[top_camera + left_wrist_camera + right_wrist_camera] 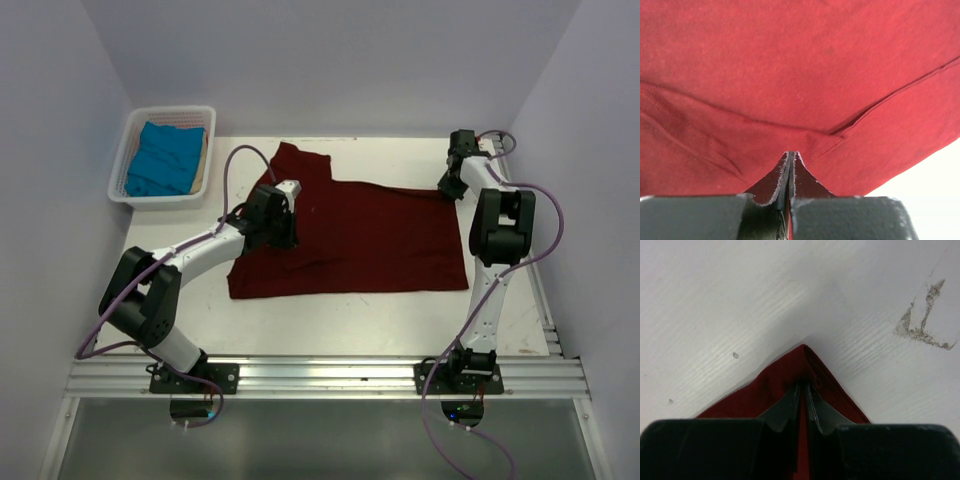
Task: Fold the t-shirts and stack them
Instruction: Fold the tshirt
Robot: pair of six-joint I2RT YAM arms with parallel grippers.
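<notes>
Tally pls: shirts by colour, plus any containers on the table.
maroon t-shirt: 1
teal t-shirt: 1
white basket: 1
Total: 3

The left gripper covers the maroon t-shirt at its 9 o'clock edge; the basket wall hides the teal t-shirt lower down.

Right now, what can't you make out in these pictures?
Left wrist view: the red shirt fills the frame past the left tool; its outline is cut off.
Right wrist view: the right tool hides all but one shirt corner.
Top view: the blue shirt covers the basket floor; both tools' tips are too small to make out.
</notes>
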